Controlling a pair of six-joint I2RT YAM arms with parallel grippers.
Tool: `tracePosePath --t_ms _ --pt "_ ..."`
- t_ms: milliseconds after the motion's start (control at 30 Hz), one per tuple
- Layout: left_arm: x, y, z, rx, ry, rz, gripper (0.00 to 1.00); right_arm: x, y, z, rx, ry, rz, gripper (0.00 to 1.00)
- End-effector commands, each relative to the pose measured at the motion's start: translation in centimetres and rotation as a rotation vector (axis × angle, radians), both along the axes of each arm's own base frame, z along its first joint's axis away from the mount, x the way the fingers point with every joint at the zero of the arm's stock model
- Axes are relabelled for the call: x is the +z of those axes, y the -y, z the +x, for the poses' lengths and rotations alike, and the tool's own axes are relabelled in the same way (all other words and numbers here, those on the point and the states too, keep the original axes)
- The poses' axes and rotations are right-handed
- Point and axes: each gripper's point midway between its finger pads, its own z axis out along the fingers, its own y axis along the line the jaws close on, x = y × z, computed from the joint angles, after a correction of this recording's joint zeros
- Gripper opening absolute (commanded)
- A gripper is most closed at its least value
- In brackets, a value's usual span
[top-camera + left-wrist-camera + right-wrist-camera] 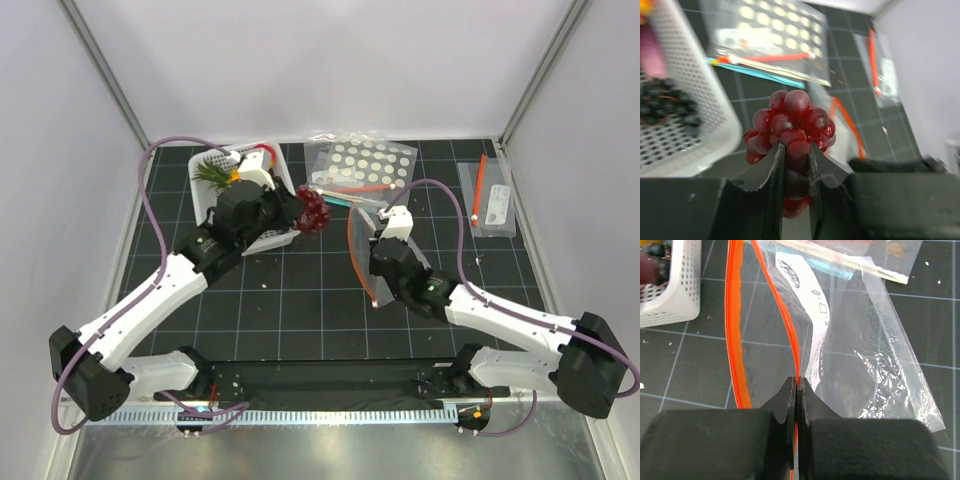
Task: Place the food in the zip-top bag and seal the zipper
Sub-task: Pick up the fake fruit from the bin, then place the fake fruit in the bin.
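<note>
Left end effector (796, 150) tight around grape bunch (790, 120); right end effector (796, 385) tight on zipper (733, 315).

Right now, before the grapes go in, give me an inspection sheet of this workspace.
Surface: black gridded mat.
Job's things: red grape bunch held beside white basket; pineapple in basket; zip-top bag mouth open.
Clutter: dotted bag, labelled bag, far side.
Grippers: left gripper shut on red grape bunch; right gripper shut on zipper.
Cables: purple cables loop along both arms.
Surroundings: white enclosure walls.
</note>
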Motion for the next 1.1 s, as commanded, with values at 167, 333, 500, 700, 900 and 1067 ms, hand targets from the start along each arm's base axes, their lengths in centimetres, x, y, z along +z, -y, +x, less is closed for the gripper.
tracePosePath --t_ms 167,333,500,700,900,1067 --pt "4.7 8.3 -5.0 -0.436 0.147 -0.149 0.22 2.7 -1.7 -0.3 0.089 0.061 0.114 0.01" --pt "4.6 10.8 -6.3 -0.585 0.135 -0.182 0.21 3.6 -2.3 -0.6 0.128 0.083 0.166 0.01" --pt "4.3 9.0 -4.9 -0.461 0.146 -0.148 0.22 3.3 -1.6 -0.2 0.092 0.072 0.158 0.01" --pt "1.8 0.1 -1.3 0.02 0.097 -0.018 0.22 2.9 -0.8 0.2 0.05 0.061 0.162 0.01" --pt "1.7 -7.2 -0.1 0.302 0.135 0.023 0.24 2.9 -0.7 0.3 0.044 0.061 0.169 0.01" --pt "-1.2 -10.4 2.3 0.41 0.038 -0.002 0.17 2.8 -0.5 0.4 0.04 0.057 0.168 0.01"
